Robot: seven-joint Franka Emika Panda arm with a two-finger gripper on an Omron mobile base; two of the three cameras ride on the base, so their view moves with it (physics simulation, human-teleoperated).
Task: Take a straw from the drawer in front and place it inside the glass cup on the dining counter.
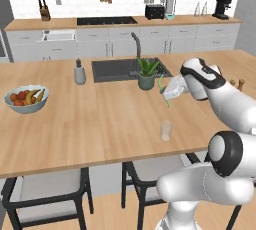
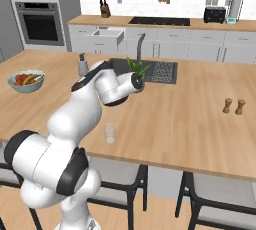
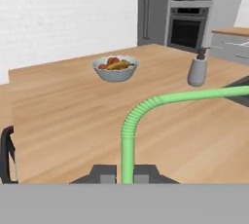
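Note:
My gripper (image 1: pixel 169 94) hangs above the dining counter (image 1: pixel 100 124), shut on the thin green straw (image 1: pixel 160 81). In the hand view the straw (image 3: pixel 127 135) rises from between the two dark fingertips (image 3: pixel 104 173), bends at its ribbed joint and runs off to the right. The glass cup (image 1: pixel 166 130) stands upright near the counter's front edge, below and slightly in front of the gripper and apart from it. From the right base view the cup (image 2: pixel 110 133) shows beside my arm. The drawer (image 1: pixel 59 35) stands pulled open in the wall cabinets at the back left.
A potted plant (image 1: pixel 146 74) stands right behind the gripper at the dark sink (image 1: pixel 115 69). On the counter's left are a grey canister (image 1: pixel 79 74) and a fruit bowl (image 1: pixel 26 98). Two small shakers (image 2: pixel 233 106) stand to the right. Chairs (image 1: pixel 50 186) are tucked under the front edge.

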